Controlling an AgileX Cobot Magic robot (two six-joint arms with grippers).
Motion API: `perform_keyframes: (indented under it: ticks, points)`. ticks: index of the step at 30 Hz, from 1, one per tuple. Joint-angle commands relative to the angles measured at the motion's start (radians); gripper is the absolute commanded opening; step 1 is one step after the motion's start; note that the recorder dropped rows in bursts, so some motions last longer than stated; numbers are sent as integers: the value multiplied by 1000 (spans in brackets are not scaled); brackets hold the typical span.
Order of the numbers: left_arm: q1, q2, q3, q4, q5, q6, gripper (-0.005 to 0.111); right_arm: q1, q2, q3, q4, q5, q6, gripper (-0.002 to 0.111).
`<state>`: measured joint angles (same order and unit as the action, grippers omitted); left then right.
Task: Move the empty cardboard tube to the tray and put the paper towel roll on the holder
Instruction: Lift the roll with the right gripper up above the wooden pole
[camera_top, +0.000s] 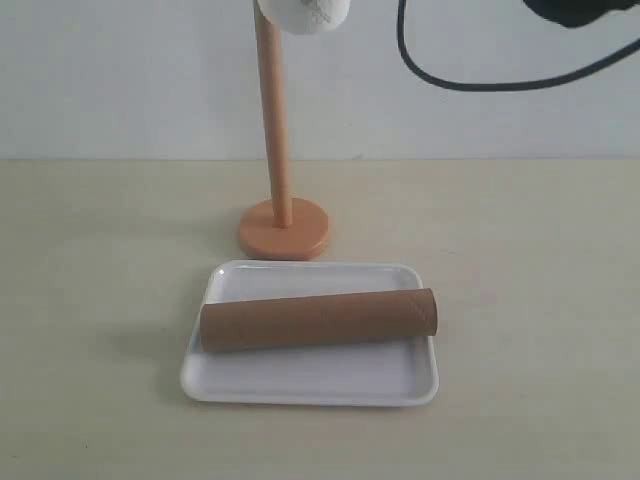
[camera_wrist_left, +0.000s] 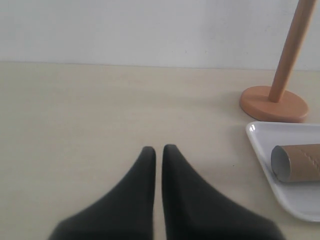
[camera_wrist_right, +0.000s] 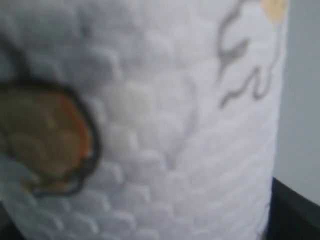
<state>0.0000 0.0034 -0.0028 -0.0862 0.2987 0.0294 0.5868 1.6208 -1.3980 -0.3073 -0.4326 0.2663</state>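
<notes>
The brown cardboard tube lies lengthwise across the white tray; its open end and the tray's corner show in the left wrist view. Behind the tray stands the wooden holder on its disc base. The paper towel roll hangs at the pole's top, cut off by the frame edge. It fills the right wrist view as white embossed paper, with a dark finger on each side of it. My left gripper is shut with nothing in it, low over the table left of the tray.
A black cable loops down at the upper right under a dark part of the right arm. A pale wall stands behind the beige table. The holder's base is close to the tray's far rim.
</notes>
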Motion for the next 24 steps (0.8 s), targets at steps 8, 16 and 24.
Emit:
perform_keyframes:
  ticks: [8, 16, 24]
  points:
    - [1, -3, 3, 0, 1, 2, 4, 2, 49, -117, -18, -14, -10, 0]
    - [1, -3, 3, 0, 1, 2, 4, 2, 137, -197, -20, 31, 47, 0]
    - [1, -3, 3, 0, 1, 2, 4, 3, 141, -258, -77, 68, 48, 0]
